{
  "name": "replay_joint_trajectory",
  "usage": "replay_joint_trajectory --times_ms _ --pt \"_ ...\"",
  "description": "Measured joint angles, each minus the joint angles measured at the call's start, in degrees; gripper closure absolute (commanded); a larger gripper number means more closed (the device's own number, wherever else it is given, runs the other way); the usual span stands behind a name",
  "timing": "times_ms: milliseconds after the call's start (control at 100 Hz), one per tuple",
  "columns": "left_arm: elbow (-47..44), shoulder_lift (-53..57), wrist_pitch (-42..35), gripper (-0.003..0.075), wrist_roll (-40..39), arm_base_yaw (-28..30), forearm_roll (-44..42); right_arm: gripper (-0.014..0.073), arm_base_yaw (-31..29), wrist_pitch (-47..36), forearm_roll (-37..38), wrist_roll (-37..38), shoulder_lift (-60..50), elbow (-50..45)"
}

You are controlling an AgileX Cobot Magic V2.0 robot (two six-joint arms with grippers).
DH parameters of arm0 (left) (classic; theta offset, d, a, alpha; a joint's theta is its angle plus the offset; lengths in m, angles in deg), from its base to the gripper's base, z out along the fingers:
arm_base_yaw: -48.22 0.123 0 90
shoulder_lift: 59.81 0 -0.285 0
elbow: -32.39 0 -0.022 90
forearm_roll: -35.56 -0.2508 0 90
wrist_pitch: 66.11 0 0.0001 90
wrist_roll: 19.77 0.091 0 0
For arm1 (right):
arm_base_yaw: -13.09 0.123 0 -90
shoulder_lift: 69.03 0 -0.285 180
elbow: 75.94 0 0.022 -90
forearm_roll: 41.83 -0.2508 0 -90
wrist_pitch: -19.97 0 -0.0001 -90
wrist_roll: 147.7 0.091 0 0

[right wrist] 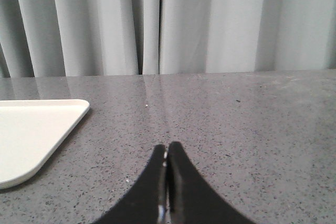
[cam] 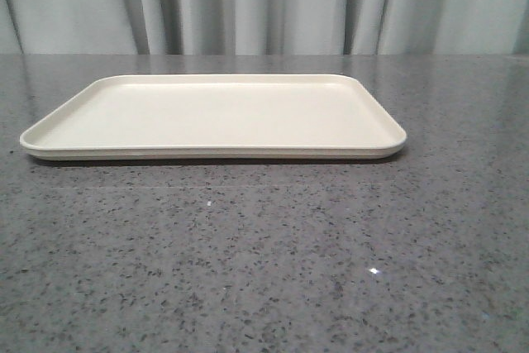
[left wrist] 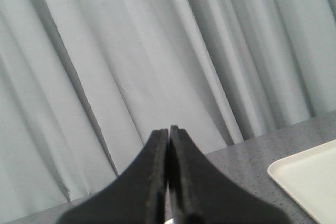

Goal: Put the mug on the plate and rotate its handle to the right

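Cream plate point(cam: 213, 115), one only

A dark grey speckled stone table point(cam: 264, 270) fills the front view, glossy enough to carry small bright glints. Behind its far edge hangs a pale grey curtain point(cam: 264, 2) (falling in soft vertical folds).

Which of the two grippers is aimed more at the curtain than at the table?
The left gripper. Its wrist view is mostly grey curtain, with only a strip of table. The right gripper looks across the table, level with the plate. Both are shut.
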Motion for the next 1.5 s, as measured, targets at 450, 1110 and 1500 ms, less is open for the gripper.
replay_joint_trajectory --times_ms 450,1110,1500 --pt "0.0 0.0 3.7 0.074 -8.88 0.0 4.18 0.0713 0.0 2.1 0.0 0.0 0.0 0.0" --pt "2.13 0.0 10.05 0.0741 -14.0 0.0 26.41 0.0713 0.0 2.57 -1.43 0.0 0.0 4.05" --pt "15.16 0.0 24.14 0.0741 -14.26 0.0 26.54 0.0713 0.0 8.07 -1.43 0.0 7.97 20.74"
